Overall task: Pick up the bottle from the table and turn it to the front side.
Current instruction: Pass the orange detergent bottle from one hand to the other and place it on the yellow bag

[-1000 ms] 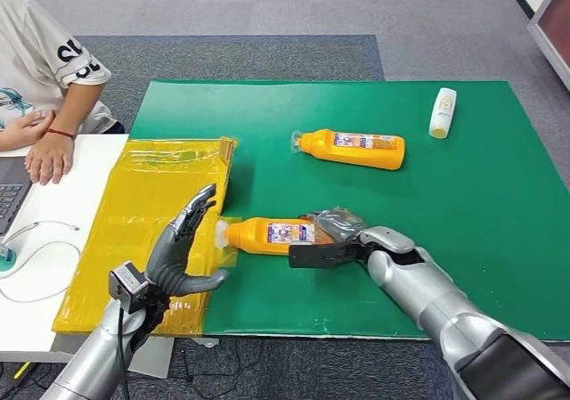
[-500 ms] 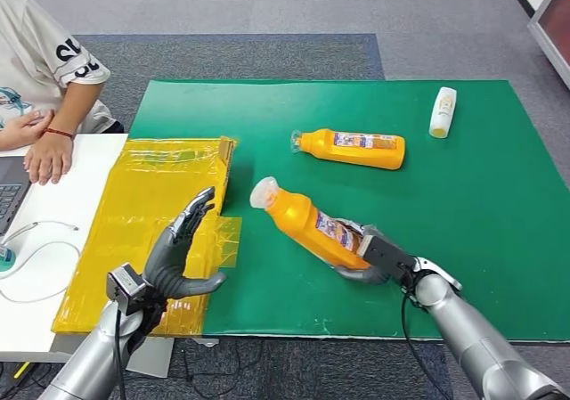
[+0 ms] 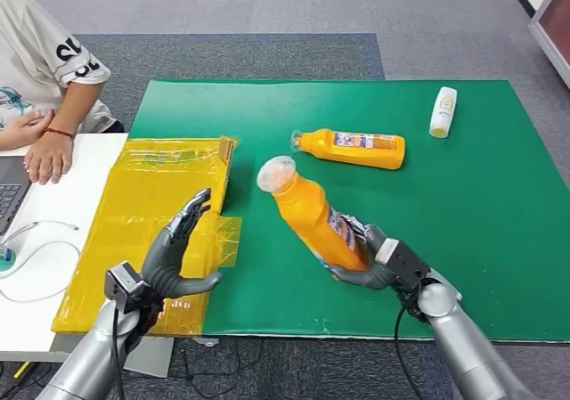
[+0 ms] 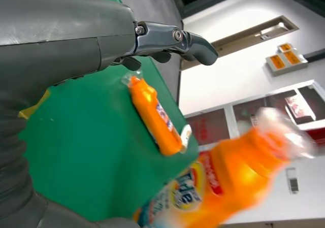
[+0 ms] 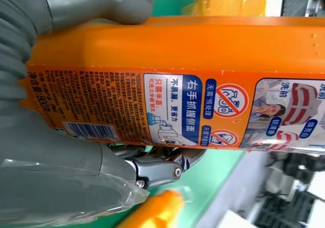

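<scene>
My right hand (image 3: 368,262) grips the base of an orange bottle (image 3: 313,217) and holds it lifted and tilted over the green mat (image 3: 484,204), its clear cap (image 3: 275,174) pointing up and to the left. The right wrist view has the bottle's printed label (image 5: 180,108) close up, with my right hand (image 5: 76,152) wrapped around it. My left hand (image 3: 174,256) hovers open over the yellow sheet (image 3: 144,204), fingers spread, palm toward the bottle. In the left wrist view, the held bottle (image 4: 215,187) is a blur near my left hand (image 4: 115,35).
A second orange bottle (image 3: 349,148) lies on its side farther back on the mat, also seen as the lying bottle (image 4: 155,116). A small white bottle (image 3: 442,112) lies at the mat's far right. A person's arm (image 3: 57,142) rests on the white table (image 3: 61,204) by a laptop.
My right hand has lifted the bottle off the mat and tipped its cap end upward. The forearm pulled back toward me. The left hand barely moved.
</scene>
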`<state>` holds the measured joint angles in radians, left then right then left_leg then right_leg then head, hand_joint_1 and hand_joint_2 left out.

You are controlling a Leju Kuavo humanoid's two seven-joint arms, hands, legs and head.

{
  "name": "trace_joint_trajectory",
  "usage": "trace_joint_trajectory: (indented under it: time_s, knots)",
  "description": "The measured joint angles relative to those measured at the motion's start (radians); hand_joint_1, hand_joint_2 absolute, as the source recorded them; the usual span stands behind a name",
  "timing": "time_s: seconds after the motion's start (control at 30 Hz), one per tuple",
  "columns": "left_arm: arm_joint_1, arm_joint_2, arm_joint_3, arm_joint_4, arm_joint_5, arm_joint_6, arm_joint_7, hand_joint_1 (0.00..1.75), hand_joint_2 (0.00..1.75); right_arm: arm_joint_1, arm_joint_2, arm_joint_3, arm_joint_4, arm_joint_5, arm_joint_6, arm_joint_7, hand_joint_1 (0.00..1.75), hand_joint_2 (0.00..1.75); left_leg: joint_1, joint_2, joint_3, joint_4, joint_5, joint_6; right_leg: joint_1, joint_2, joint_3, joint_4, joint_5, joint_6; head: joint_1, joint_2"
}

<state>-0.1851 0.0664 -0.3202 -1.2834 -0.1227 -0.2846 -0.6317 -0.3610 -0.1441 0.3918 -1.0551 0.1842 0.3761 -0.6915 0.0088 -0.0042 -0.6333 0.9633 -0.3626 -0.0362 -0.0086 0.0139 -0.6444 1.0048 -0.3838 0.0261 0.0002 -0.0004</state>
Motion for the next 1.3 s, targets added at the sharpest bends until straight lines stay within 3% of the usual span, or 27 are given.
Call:
trace_joint_trajectory:
  time_s: [0.23,0.5,1.07,1.3]
  knots:
    - [-0.030,0.000,0.022,0.052,0.069,-0.139,0.000,0.00,1.75,0.014,0.052,0.028,-0.133,0.093,-0.030,0.025,1.75,1.75,0.000,0.000,0.000,0.000,0.000,0.000,0.000,0.000,0.000,0.000,0.000,0.000,0.000,0.000]
    - [-0.084,0.002,0.038,0.091,0.105,-0.226,0.000,0.00,1.75,0.012,0.092,0.097,-0.199,0.176,-0.106,0.056,1.75,1.75,0.000,0.000,0.000,0.000,0.000,0.000,0.000,0.000,0.000,0.000,0.000,0.000,0.000,0.000]
    - [-0.133,0.004,0.043,0.107,0.115,-0.307,0.000,0.00,1.75,-0.035,0.128,0.222,-0.166,0.300,-0.251,0.133,1.75,1.75,0.000,0.000,0.000,0.000,0.001,0.000,0.000,0.000,0.000,0.000,0.000,0.000,0.000,0.000]
    - [-0.150,-0.006,0.031,0.108,0.183,-0.467,0.000,0.00,1.75,-0.056,0.149,0.247,-0.135,0.301,-0.264,0.138,1.75,1.75,0.000,0.000,0.000,0.000,0.001,0.000,0.000,0.000,0.000,0.000,0.000,0.000,0.000,0.000]
